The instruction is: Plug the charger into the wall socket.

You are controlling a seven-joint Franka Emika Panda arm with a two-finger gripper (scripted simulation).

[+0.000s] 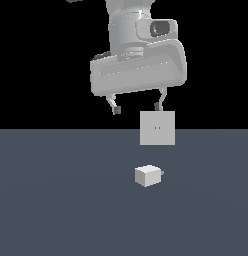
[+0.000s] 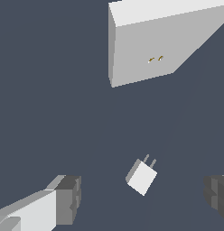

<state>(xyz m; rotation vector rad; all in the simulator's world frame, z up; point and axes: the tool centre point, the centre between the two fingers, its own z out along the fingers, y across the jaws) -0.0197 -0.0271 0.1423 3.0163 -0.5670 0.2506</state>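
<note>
The charger (image 1: 148,175) is a small off-white cube lying on the dark grey floor, its short grey prongs pointing to the exterior view's right. In the wrist view the charger (image 2: 142,175) lies between my two fingers, prongs aimed toward the plate. The wall socket (image 1: 157,128) is an upright light-grey square plate with two tiny yellowish holes, standing behind the charger; it also shows in the wrist view (image 2: 145,49). My gripper (image 1: 137,108) hangs well above the charger, open and empty, with its fingers (image 2: 64,198) spread wide.
The dark grey floor (image 1: 56,200) stretches all around the charger and the socket. The background above it is black.
</note>
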